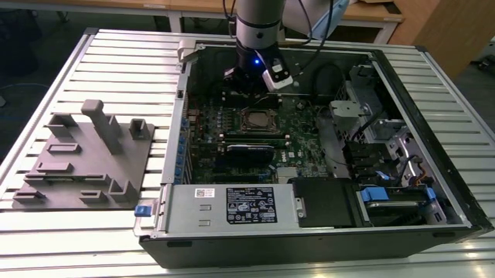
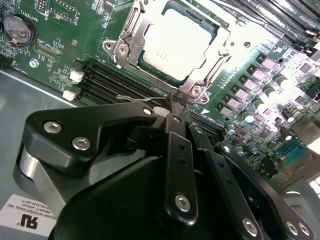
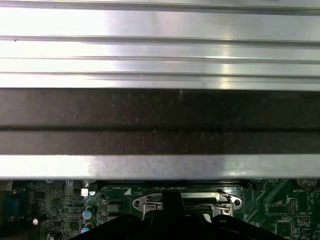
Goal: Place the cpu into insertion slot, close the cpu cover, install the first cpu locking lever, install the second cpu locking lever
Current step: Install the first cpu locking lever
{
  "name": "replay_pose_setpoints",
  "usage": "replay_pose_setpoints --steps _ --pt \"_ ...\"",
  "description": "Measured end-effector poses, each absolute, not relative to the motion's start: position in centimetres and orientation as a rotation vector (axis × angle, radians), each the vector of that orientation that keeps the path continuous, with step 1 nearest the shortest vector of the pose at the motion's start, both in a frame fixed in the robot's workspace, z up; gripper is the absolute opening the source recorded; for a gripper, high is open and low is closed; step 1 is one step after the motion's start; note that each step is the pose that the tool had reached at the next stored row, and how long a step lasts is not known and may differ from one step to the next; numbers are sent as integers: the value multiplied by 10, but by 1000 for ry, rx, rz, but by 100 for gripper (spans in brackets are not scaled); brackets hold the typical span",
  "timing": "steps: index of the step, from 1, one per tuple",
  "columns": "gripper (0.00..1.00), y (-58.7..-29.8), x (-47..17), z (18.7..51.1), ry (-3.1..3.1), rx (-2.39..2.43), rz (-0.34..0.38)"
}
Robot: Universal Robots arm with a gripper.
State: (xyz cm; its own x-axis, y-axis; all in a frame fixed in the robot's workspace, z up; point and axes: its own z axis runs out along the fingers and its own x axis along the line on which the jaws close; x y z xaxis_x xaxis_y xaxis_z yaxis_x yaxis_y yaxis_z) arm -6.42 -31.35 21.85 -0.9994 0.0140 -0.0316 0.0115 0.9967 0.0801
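- Your pincer (image 2: 175, 102) looks closed in the second wrist view. Its fingertips are pressed together just beside one corner of the cpu cover (image 2: 222, 37).
- A thin wire locking lever (image 2: 134, 98) runs right up to those tips. You cannot tell whether it is pinched or only touched.
- The cpu (image 2: 175, 42) lies flat in the insertion slot (image 1: 259, 120), framed by the lowered cover.
- In the first wrist view, the gripper and the picture's lower edge hide most of the socket.
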Motion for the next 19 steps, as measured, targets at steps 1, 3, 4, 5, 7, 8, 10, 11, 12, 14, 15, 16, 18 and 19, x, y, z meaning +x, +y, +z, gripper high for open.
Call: replay_pose_setpoints --steps 1,3,4,5,7,8,10,11,12,14,15,16,18,19 --pt "11 -314 -64 218 3107 20 124" --pt "11 -314 -64 219 3107 20 124" --pt "11 -313 -63 219 3107 20 124" --pt "11 -313 -62 219 3107 20 124" --pt "11 -313 -61 219 3107 20 124" --pt "11 -313 -60 219 3107 20 124" --pt "11 -312 -59 219 3107 20 124" --pt "11 -312 -59 219 3107 20 124" --pt "11 -312 -58 219 3107 20 124" --pt "11 -312 -58 219 3107 20 124" --pt "11 -312 -57 219 3107 20 124" --pt "11 -312 -57 219 3107 20 124" --pt "11 -312 -56 219 3107 20 124" --pt "11 -312 -55 218 3107 20 124"
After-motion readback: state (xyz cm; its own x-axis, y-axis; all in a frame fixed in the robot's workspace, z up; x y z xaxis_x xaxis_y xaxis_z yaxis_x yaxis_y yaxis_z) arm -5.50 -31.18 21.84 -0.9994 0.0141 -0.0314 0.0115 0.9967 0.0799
